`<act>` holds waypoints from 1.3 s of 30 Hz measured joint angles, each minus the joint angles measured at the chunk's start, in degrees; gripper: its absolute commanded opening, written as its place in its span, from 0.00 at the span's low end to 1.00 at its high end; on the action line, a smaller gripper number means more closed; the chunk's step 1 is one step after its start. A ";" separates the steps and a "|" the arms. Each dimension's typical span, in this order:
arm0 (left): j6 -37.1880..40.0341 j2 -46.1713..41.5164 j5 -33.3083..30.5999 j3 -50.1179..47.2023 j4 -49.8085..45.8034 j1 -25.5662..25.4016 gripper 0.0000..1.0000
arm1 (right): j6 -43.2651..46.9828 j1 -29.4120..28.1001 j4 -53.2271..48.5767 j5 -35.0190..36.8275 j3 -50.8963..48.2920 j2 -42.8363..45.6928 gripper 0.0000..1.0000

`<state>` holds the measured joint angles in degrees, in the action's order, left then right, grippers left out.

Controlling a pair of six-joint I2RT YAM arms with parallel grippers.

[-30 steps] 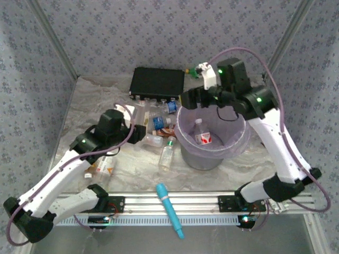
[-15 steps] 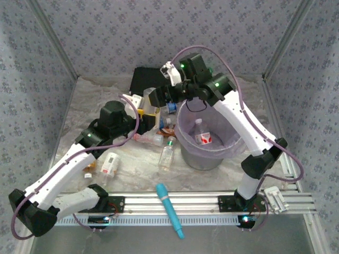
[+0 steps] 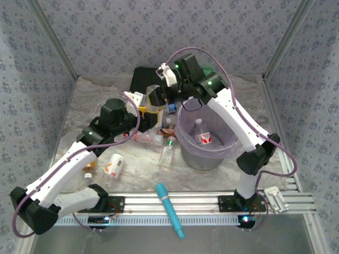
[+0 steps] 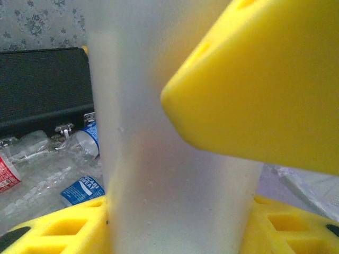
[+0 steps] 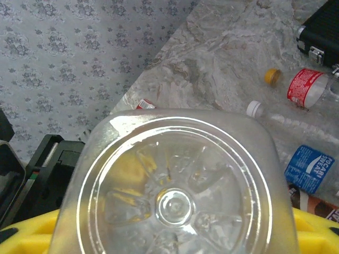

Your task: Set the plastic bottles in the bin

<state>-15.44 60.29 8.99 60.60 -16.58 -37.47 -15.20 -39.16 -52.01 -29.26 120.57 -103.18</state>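
Progress is standing at an early stage, judging from the layout; one bottle is in the bin and the others in view are out.

The table (image 3: 265, 169) is carrying every item but the clear bottle in the left gripper. The bin (image 3: 204, 159) is sitting near its centre; a single red-labelled bottle (image 3: 200, 132) is lying inside on the lilac liner. The black box (image 3: 153, 79) is lying at 11 o'clock from the bin; it is taking no part in the task.

The left gripper (image 3: 145, 112) is reaching in from 9 o'clock; its yellow fingers (image 4: 254, 79) are clamping the frosted body of a clear bottle (image 3: 152, 95), which is being held at 10 o'clock from the bin, outside the rim. The right gripper (image 3: 157, 99) is meeting that bottle from the 12 o'clock side; its wrist camera is facing a squarish bottle base flanked by yellow pads (image 5: 26, 233), judged to be the same bottle; whether those pads are pressing or merely flanking cannot be told. A handover is looking likely.

Loose bottles are lying between 8 and 10 o'clock from the bin; a blue-labelled bottle (image 3: 170, 107) is lying near the rim at 10 o'clock; a green-capped bottle (image 3: 167, 154) is lying just beside the wall at 8 o'clock; an orange-labelled bottle (image 3: 114, 165) is lying farther out at 8 o'clock. The cyan stick (image 3: 169, 209) is lying at 7 o'clock; it is staying out of the bin.

Work left: binning the clear bottle, then each loose bottle.
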 measured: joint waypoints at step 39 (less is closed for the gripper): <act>-15.67 5.84 -4.31 -15.39 -6.75 -11.98 0.93 | 7.15 19.52 -20.41 21.00 1.31 21.94 0.43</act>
<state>-31.11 66.13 4.69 45.21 -23.33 -49.45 -8.05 -19.64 -72.42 -8.25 121.89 -81.23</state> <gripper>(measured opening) 0.932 0.558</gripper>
